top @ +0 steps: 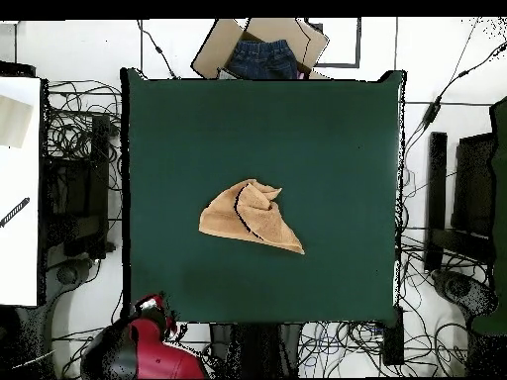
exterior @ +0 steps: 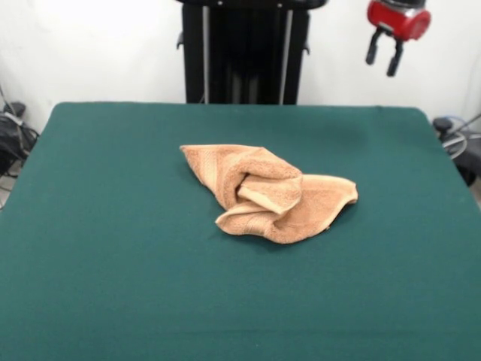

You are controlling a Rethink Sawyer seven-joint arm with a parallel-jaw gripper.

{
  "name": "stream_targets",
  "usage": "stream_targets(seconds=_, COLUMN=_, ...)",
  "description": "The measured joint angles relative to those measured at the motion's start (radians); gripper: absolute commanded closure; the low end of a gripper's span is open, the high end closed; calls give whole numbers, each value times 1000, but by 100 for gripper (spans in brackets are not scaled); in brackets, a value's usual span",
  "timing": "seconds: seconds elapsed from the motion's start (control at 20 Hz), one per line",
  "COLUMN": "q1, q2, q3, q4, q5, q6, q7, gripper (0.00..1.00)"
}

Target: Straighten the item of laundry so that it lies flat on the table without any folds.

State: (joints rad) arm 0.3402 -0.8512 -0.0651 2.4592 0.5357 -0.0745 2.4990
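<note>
Since my end effector hangs open and empty off the surface's far corner, the crumpled towel lies well away, mid-surface, so I'd reach diagonally.

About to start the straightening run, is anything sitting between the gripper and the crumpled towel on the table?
Nothing visible does. The gripper hangs off past a table corner, open, and only bare green felt lies between it and the towel bunched mid-table.
</note>
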Motion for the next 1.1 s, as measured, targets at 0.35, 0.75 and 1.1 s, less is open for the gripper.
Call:
stream_targets(seconds=0.35, q1=-78, q2=0, q3=-14, q4=-50, q5=-302, q6=6, q7=-16, gripper=0)
stream_targets(seconds=0.75, q1=-185, q2=-2, q3=8, q4=-145, q5=-644, q6=76, q7=-46, gripper=0)
stream_targets(seconds=1.1, q1=-304, q2=-16, q3=112, q4=-220, q5=-901, q6=186, q7=-163, gripper=0)
